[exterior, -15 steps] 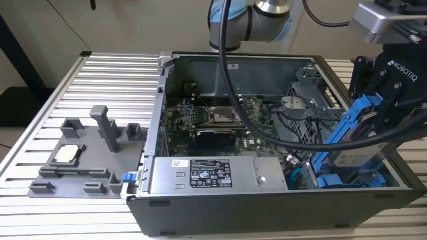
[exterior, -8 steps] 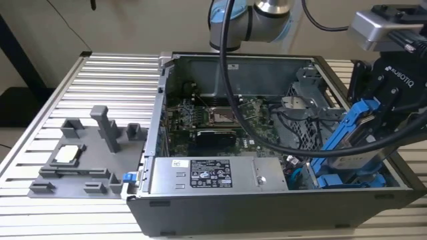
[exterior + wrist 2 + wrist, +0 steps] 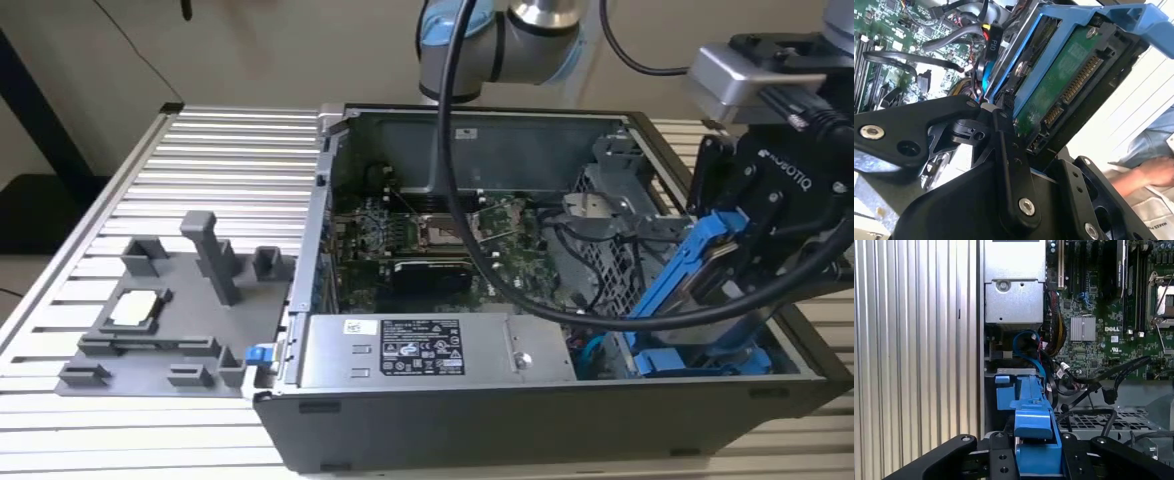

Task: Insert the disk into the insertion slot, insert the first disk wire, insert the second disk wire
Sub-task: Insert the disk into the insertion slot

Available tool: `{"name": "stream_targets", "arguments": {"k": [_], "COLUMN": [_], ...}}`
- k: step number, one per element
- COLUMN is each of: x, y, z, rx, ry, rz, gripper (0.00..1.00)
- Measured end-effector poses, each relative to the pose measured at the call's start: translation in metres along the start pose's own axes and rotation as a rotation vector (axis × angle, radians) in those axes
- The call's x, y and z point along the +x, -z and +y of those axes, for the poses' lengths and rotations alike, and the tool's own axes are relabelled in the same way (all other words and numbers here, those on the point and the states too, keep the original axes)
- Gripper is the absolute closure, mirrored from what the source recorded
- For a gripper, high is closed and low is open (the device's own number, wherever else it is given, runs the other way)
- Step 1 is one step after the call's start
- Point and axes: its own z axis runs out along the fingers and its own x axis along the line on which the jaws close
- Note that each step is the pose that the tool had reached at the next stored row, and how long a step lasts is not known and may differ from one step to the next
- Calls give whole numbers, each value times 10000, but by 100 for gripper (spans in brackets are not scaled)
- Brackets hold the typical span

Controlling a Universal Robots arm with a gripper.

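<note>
1. Exterior view first: the tool (image 3: pixel 747 262) is clamped on the disk (image 3: pixel 667 285), gripping it near the high end of its blue carrier.
2. The disk hangs inside the open computer case (image 3: pixel 441 400), over on the exterior view's right, directly above the drive cage (image 3: pixel 607 265).
3. The bit that matters: the disk's long axis is tilted steeply, not level. Its high end sits up by the tool, and its low end points down toward the insertion slot (image 3: pixel 625 338).
4. So the slot lies below the tool, along the disk's own length. The low end looks close to the mouth, but I can't tell if it's touching.
5. In the first wrist view the disk (image 3: pixel 1034 425) runs straight out from the tool (image 3: pixel 1034 460) toward the other blue-fronted unit (image 3: pixel 1014 390).
6. My read: not seated yet, wires not plugged in.
</note>
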Motion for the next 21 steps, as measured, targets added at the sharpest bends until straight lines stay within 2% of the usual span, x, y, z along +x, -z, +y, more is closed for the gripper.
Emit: {"name": "stream_targets", "arguments": {"k": [10, 17, 18, 19, 20, 21], "x": [-3, -3, -3, -3, -3, -3], "y": [-166, -177, -178, -180, -182, -183], "z": [-3, -3, -3, -3, -3, -4], "rx": [0, 0, 0, 0, 0, 0], "ry": [-8, -8, -8, -8, -8, -8], "rz": [-18, -21, -19, -21, -21, -21], "gripper": [67, 67, 66, 60, 60, 53]}}
